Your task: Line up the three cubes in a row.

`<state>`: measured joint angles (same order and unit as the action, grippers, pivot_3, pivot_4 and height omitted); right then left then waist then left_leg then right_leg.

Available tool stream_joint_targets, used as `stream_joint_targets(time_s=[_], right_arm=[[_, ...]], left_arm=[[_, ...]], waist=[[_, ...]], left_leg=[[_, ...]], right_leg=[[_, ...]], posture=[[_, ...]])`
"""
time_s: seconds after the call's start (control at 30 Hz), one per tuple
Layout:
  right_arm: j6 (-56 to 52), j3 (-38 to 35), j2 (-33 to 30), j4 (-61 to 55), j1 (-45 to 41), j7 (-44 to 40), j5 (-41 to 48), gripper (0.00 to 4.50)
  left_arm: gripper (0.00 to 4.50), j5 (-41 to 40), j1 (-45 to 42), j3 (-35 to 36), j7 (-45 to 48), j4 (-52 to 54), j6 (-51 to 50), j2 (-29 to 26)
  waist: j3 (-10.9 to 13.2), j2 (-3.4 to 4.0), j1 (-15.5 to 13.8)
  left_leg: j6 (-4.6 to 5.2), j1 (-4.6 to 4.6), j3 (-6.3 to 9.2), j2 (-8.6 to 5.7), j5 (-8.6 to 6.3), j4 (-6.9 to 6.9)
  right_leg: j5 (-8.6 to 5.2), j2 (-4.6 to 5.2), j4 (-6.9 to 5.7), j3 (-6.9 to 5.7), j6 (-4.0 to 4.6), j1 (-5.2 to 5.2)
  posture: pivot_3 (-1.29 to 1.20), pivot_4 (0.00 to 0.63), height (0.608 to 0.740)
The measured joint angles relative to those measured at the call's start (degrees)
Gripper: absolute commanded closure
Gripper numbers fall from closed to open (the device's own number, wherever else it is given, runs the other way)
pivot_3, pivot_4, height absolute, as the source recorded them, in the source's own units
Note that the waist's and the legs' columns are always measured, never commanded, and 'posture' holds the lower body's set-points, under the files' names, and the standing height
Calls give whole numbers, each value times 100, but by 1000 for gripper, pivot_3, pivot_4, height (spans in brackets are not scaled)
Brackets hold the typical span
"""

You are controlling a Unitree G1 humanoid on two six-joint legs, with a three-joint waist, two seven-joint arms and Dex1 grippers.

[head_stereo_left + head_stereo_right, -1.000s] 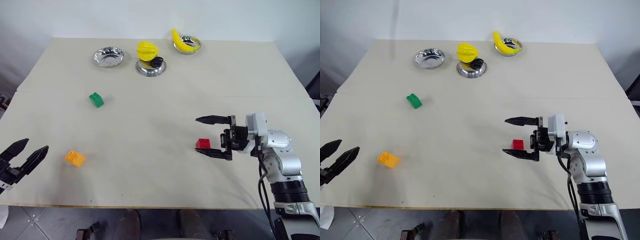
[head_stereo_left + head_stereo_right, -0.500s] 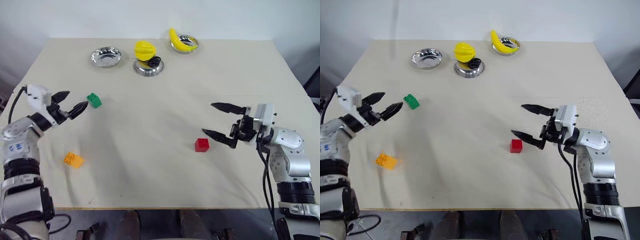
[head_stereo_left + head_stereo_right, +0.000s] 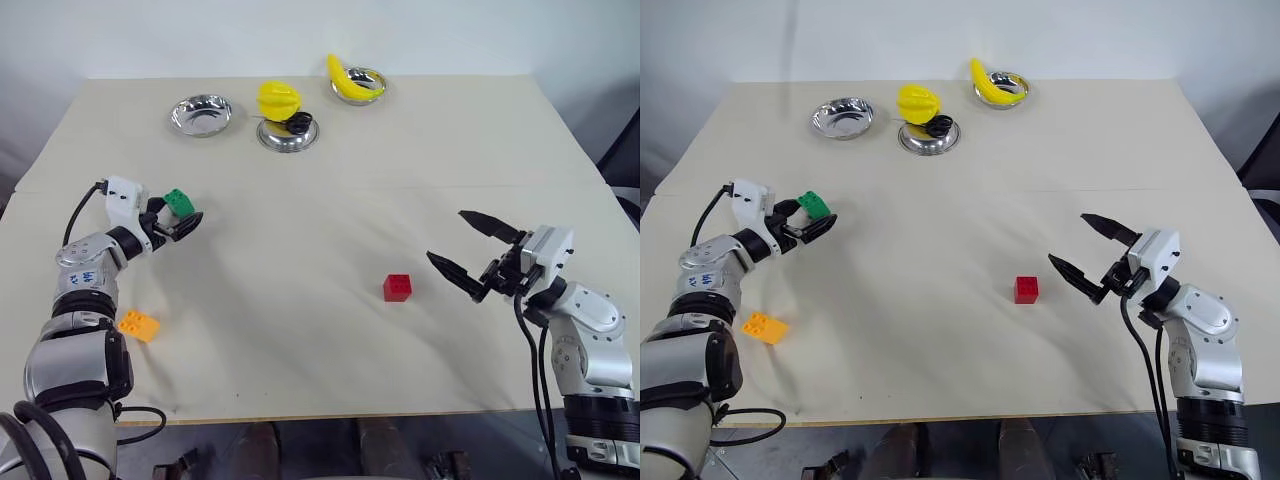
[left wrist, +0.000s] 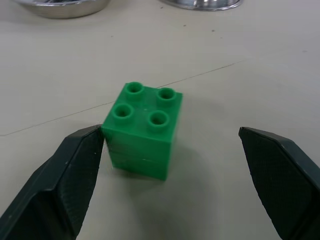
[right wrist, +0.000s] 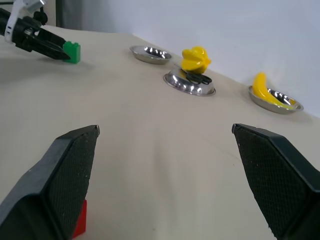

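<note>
A: Where does the left pincer (image 3: pixel 182 216) stand?

B: At about nine o'clock on the desk (image 3: pixel 330 190), fingers spread wide, with the green cube (image 4: pixel 142 129) between them. In the left wrist view one fingertip (image 4: pixel 89 145) sits against the cube's side and the other is well clear of it, so the cube is framed, not clamped. It sits upright on the desk, studs up.

A: And the right pincer (image 3: pixel 466 258)?

B: At about four o'clock, fingers wide apart too, holding nothing. It hangs above the desk and points across toward the left side.

A: The red cube (image 3: pixel 397 288)?

B: On the desk near the centre, a bit toward five o'clock, just beside the right pincer's lower fingertip but apart from it. Its corner shows in the right wrist view next to one finger.

A: The third one?

B: The orange-yellow cube (image 3: pixel 138 325) lies near the front edge at about eight o'clock, close beside the left arm, well apart from the other two.

A: What else is there?

B: At the far edge, around twelve o'clock, three steel bowls (image 3: pixel 201 113): one bare, one with a round yellow fruit toy (image 3: pixel 278 100) on its rim, one holding a yellow banana toy (image 3: pixel 341 80).
</note>
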<state>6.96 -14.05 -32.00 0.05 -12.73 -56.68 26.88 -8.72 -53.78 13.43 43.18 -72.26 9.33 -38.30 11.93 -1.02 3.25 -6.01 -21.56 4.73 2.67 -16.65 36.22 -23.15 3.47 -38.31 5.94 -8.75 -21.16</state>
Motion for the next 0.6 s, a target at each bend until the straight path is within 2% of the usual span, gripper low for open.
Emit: stream_joint_targets(time_s=[0.3, 0.47, 0.6], right_arm=[[-98, -11, -4, -210, 262, 107, 130, 0], [-107, -12, -4, -240, 327, 138, 152, 0], [-106, -16, -11, -328, 424, 138, 167, 0]], left_arm=[[3031, 122, -32, 12, -231, -200, -52, -1], [3044, 110, -63, 111, -84, -236, -45, 16], [3044, 73, -63, 155, 514, -201, 162, 35]], waist=[[0, 0, -9], [0, 0, -5], [0, 0, -9]], left_leg=[[0, 0, 0, 0, 0, 3], [-1, 0, 0, -1, 0, 5], [-1, 0, -1, -1, 1, 5]], right_leg=[[0, 0, -6, 0, 0, -1], [0, 0, -11, 0, 0, -1], [0, 0, -11, 0, 0, -1]], posture=[[0, 150, 740], [0, 150, 740], [0, 150, 740]])
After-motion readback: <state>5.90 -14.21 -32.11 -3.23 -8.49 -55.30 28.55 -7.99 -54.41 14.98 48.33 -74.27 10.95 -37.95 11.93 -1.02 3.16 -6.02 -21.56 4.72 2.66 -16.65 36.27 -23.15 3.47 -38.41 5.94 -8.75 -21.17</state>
